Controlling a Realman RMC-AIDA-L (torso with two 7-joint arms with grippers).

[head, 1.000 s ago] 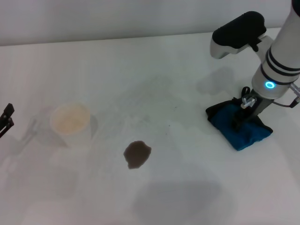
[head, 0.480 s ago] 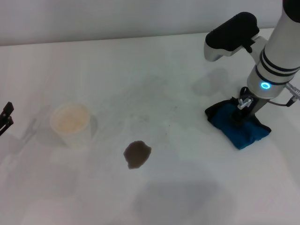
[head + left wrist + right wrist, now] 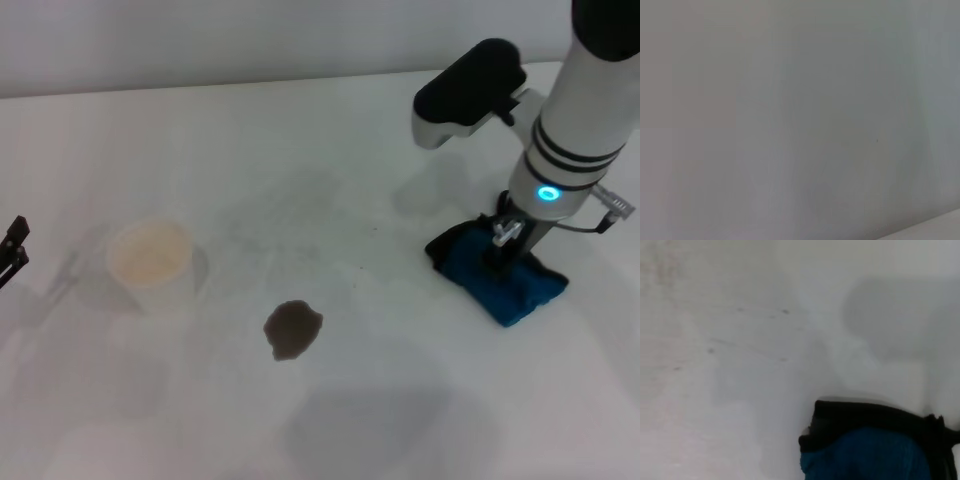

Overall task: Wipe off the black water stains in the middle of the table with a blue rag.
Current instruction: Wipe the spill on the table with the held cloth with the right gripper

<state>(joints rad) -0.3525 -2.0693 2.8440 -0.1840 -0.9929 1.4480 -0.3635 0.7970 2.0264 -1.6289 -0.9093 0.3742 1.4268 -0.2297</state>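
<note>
The right gripper (image 3: 497, 258) is down on the blue rag (image 3: 500, 283), which lies on the right side of the table (image 3: 300, 140), a little nearer than its middle. From the head view the fingers reach into the top of the cloth, but whether they are pinched on it or only pressed against it cannot be told. In the right wrist view the rag (image 3: 867, 455) shows as a blue fold with a black edge lying on the white surface. The black water stain (image 3: 292, 329) sits near the middle of the table, well to the left of the rag and a bit nearer, a small dark roundish blotch. A pale cup (image 3: 150, 262) stands farther left, apart from the stain. The left gripper (image 3: 12, 250) shows only as a dark tip at the far left edge, off to the side of the cup; its state cannot be told. The left wrist view shows only a plain grey surface.
</note>
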